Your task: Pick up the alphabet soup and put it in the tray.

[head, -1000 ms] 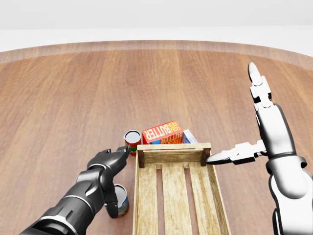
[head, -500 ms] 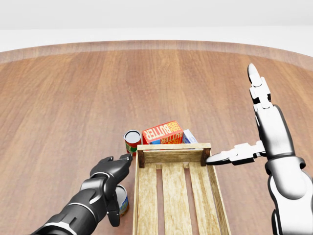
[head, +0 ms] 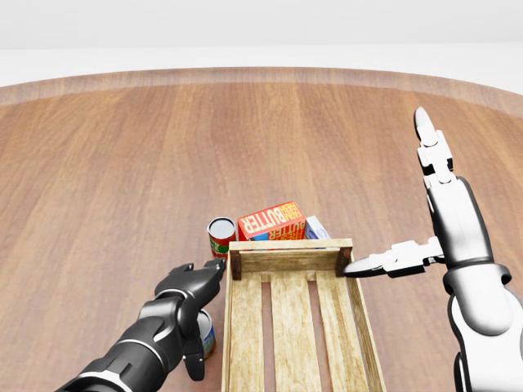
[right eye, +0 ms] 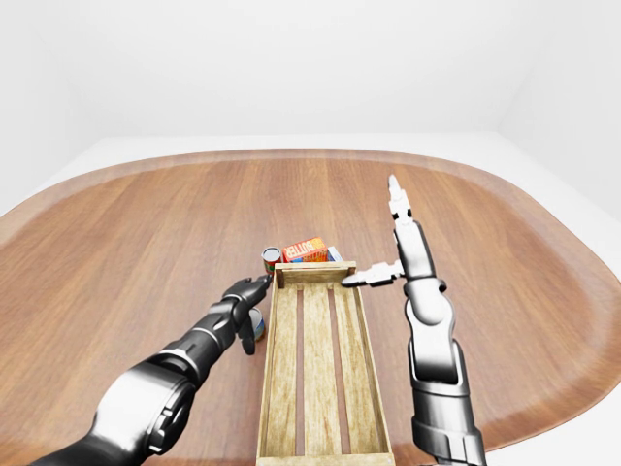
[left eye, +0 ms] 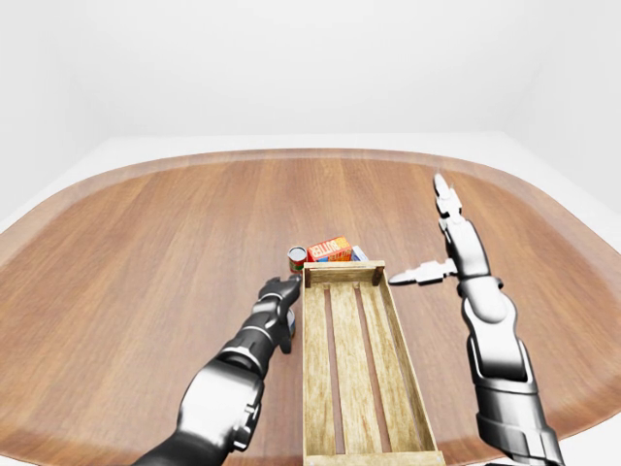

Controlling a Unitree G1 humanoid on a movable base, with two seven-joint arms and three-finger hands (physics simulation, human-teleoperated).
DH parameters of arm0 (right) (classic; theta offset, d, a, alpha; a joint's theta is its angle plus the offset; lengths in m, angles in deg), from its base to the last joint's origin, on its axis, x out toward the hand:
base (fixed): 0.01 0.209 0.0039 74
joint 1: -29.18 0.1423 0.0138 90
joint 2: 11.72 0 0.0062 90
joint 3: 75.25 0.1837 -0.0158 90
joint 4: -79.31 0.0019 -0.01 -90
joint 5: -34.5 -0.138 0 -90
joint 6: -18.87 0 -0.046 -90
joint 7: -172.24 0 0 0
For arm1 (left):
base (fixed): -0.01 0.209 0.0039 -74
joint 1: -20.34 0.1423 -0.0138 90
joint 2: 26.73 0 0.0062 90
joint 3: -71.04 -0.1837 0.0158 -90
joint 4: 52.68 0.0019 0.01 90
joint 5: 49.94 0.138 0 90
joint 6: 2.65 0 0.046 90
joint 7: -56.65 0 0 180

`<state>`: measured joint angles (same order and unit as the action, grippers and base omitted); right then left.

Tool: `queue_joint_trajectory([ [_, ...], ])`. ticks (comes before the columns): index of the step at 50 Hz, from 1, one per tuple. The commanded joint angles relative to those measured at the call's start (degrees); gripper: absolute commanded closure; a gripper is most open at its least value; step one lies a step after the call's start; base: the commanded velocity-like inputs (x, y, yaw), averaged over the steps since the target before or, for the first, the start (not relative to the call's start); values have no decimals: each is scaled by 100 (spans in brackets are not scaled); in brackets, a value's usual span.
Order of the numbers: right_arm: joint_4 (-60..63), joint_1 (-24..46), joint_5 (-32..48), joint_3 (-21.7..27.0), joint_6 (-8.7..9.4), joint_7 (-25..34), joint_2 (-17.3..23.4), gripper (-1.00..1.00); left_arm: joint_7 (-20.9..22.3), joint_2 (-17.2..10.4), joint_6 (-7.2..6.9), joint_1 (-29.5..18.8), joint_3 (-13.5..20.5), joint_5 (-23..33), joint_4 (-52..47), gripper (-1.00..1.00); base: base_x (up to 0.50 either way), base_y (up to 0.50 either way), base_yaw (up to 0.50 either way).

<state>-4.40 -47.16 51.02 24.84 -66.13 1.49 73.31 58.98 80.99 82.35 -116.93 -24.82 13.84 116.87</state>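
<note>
1. Soup first: your alphabet soup (head: 221,235) is the can with a blue, yellow and red label, standing upright on the wooden table (head: 106,163), just left of the tray's wall in the head view.
2. Your wooden tray (head: 290,251) runs down to the bottom edge of the head view; its slatted floor holds nothing.
3. Your left hand (head: 191,287) sits at the soup, just left of the tray wall, fingers spread apart and closed on nothing. One fingertip reaches up toward a red can with a grey lid; you cannot tell from these views whether it touches.
4. Under that hand the soup stands beside the tray, partly hidden by your fingers.
5. Your right hand (head: 425,204) is open: one finger points up the view, another stretches sideways with its tip at the tray's upper-right corner post.
6. An orange butter box (head: 270,220) lies just beyond the tray's top wall, right of the red can, with a pale blue carton (head: 316,228) tucked against its right end.
</note>
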Motion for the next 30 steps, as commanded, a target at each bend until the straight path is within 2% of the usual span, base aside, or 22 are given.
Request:
queue_joint_trajectory([
  [1,-34,-4,29,-14,0,-20,-5,-99,124,16,0,78,38,-149,-88,-100,0,0,0],
  [30,-123,-61,-8,-2,0,-48,-13,-99,40,25,0,175,91,-120,-58,-100,0,0,0],
])
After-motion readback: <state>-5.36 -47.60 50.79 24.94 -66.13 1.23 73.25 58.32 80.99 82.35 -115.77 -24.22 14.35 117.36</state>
